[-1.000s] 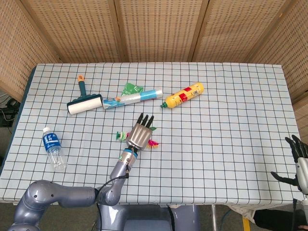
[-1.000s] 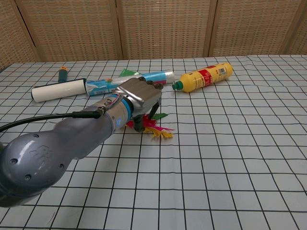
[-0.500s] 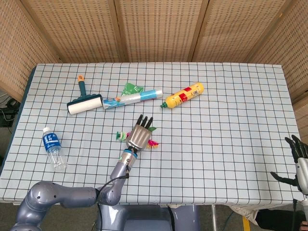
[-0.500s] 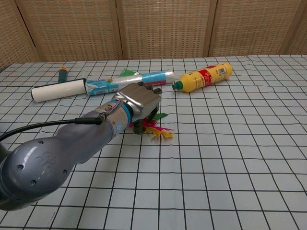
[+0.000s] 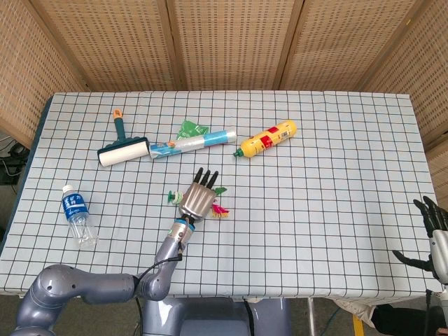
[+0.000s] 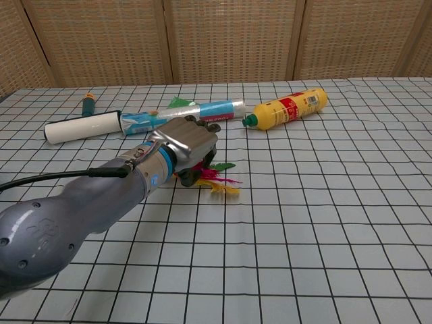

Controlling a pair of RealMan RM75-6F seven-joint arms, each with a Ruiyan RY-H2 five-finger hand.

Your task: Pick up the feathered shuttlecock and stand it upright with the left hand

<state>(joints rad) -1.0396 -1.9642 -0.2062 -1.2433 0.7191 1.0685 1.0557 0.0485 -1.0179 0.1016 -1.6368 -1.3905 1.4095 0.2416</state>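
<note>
**Feathered shuttlecock under my left hand, mid-bench**

Feathered shuttlecock [image 6: 217, 181] is lying flat on the checked cloth of the bench [image 5: 329, 175], roughly in the middle and a bit toward my left. From the chest view I can see pink, yellow and green feathers poking out to the right from under my palm. In the head view a small green bit shows on the other side of the hand too, so the thing is stretched crosswise under me.

My left hand [image 5: 198, 199] is right over it, back of the hand up, fingers [image 6: 202, 125] curled downward around the feathery part. Honestly I cannot tell whether the fingers have actually closed on it or are only draped over it, since the hand itself hides the contact. The shuttlecock looks like it's on the cloth, not lifted.

My right hand [image 5: 434, 234] is way off at the far right edge of the bench, fingers spread apart, holding nothing.

Other stuff on the bench: a yellow bottle [image 5: 268, 138] with a red label lying on its side, behind my left hand. A long blue and white tube [image 5: 192, 143] lying next to a lint roller [image 5: 123, 150], and a small water bottle [image 5: 78, 215] down on the left near the front.
</note>
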